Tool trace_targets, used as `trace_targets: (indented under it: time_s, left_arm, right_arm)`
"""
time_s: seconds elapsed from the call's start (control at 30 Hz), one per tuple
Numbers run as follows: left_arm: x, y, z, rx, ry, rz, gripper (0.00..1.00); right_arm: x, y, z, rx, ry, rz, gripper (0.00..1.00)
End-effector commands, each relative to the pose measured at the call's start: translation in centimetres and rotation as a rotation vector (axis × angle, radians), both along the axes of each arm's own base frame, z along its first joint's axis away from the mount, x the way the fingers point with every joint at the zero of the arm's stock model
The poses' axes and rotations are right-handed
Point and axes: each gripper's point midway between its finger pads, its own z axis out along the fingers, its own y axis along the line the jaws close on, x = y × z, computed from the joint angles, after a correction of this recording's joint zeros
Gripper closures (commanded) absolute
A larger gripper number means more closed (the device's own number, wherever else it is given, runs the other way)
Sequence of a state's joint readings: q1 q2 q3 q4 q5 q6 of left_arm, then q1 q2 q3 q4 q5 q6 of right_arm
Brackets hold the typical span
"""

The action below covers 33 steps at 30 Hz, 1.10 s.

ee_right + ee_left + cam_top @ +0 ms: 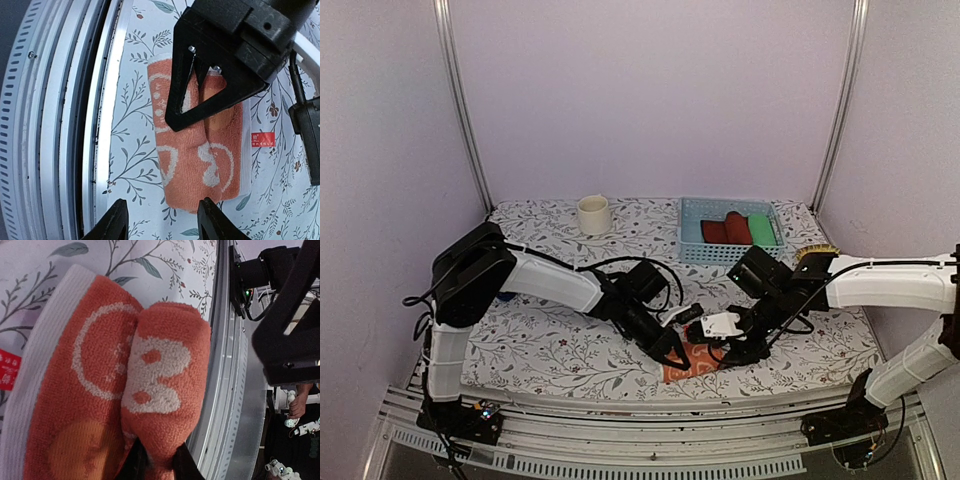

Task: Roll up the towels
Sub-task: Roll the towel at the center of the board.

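The orange-salmon towel (688,368) with white shapes lies near the table's front edge, its near edge folded over into a thick roll (165,375). My left gripper (677,351) is shut on one end of that fold; in the left wrist view its fingers (155,462) pinch the cloth. My right gripper (738,352) is open and empty, its fingers (162,222) spread just off the towel's (197,165) other end. The left gripper (215,65) shows over the towel in the right wrist view. The blue towel is out of view.
A blue basket (692,232) at the back right holds a red roll (723,229) and a green roll (761,229). A cream cup (593,214) stands at the back. A small yellow woven basket lies at the right. The metal front rail (95,125) runs close beside the towel.
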<state>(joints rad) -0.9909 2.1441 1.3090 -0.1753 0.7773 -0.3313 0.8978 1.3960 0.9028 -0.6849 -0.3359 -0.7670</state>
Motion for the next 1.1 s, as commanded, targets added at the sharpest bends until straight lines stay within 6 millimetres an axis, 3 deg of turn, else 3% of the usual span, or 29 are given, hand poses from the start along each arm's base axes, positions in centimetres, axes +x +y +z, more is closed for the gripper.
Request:
trace_targets:
  time_s: [0.0, 0.17, 0.37, 0.5, 0.6, 0.7, 0.83, 0.93, 1.07]
  left_arm:
    - [-1.8, 3.0, -5.2, 0.203, 0.114, 0.016, 0.96]
    - [-1.7, 2.9, -5.2, 0.199, 0.13, 0.024, 0.96]
    - [-1.6, 3.1, -5.2, 0.191, 0.149, 0.019, 0.96]
    - [-1.1, 3.4, -5.0, 0.193, 0.133, 0.027, 0.93]
    - [-0.1, 3.8, -4.4, 0.184, 0.07, 0.051, 0.82]
    - [0.6, 4.2, -2.4, 0.117, -0.036, 0.082, 0.7]
    - [0.6, 5.0, 1.0, -0.007, -0.166, 0.135, 0.62]
    - [0.1, 6.2, 3.4, -0.114, -0.285, 0.192, 0.56]
    - [-0.2, 8.3, 5.9, -0.181, -0.469, 0.277, 0.5]
  right_arm:
    - [1.5, 2.0, -1.1, -0.008, -0.126, 0.004, 0.49]
    - [0.6, 3.1, -3.5, -0.051, -0.129, 0.054, 0.48]
    - [1.2, 3.1, -6.8, -0.136, -0.174, 0.056, 0.49]
    - [0.7, 2.6, -8.4, -0.174, -0.152, 0.066, 0.68]
    - [-0.2, 2.3, -8.9, -0.178, -0.109, 0.088, 0.83]
    - [-1.4, 1.7, -9.3, -0.183, -0.053, 0.112, 0.89]
    - [-2.6, 1.6, -8.9, -0.152, 0.088, 0.13, 0.91]
    - [-2.7, 1.7, -8.1, -0.117, 0.216, 0.114, 0.93]
    - [-2.3, 1.3, -8.8, -0.141, 0.374, 0.071, 0.95]
